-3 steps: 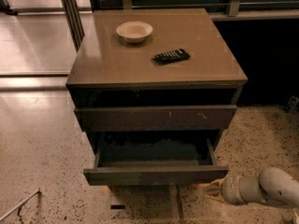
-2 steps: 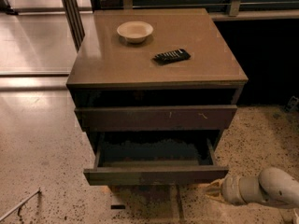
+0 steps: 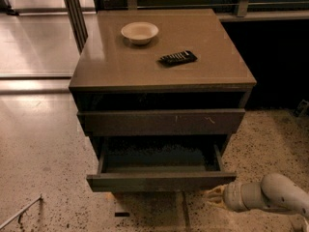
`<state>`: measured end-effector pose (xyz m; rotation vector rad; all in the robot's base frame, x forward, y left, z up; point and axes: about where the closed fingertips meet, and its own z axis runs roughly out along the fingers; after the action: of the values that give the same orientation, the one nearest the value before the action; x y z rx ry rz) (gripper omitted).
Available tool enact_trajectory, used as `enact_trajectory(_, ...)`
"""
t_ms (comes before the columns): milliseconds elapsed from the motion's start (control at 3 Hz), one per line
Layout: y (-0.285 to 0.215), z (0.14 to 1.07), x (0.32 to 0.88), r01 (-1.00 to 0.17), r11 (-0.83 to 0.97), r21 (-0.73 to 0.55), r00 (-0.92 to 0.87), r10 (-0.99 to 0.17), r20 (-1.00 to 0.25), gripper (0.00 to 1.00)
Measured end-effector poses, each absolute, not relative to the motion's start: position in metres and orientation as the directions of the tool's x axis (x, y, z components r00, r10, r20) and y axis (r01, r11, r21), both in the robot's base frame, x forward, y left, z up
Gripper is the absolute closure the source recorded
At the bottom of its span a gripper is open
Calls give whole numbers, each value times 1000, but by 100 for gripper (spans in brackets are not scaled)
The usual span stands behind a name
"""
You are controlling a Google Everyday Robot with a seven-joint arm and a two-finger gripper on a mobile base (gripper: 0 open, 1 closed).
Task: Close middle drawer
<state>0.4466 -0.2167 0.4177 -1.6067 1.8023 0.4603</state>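
The middle drawer [image 3: 161, 180] is pulled out of the dark brown cabinet [image 3: 164, 71]. Its plain front faces me and its dark bluish-black inside [image 3: 159, 156] is open to view and looks empty. Above it sits a taller drawer front with small pale scratches [image 3: 161, 122], pushed further in. My gripper [image 3: 215, 195] comes in from the lower right on a white arm [image 3: 270, 195]. It is low, just below and in front of the right end of the middle drawer's front.
A pale bowl [image 3: 139, 32] and a black remote [image 3: 178, 57] lie on the cabinet top. Speckled floor [image 3: 43, 158] spreads to the left and front. A metal post [image 3: 75, 13] stands at the back left. A thin rod [image 3: 19, 212] lies at the lower left.
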Motion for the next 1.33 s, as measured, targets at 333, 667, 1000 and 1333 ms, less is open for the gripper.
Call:
enact_trajectory(333, -207, 415, 465, -956, 163, -246, 54, -722, -689, 100)
enact_trajectory(667, -199, 412, 485, -934, 158, -320, 116, -712, -692, 100)
enact_trajectory(1000, -195, 410, 502, -905, 161, -394, 164, -721, -673, 100)
enact_trajectory(1333, -194, 408, 519, -875, 176, -451, 190, -732, -654, 100)
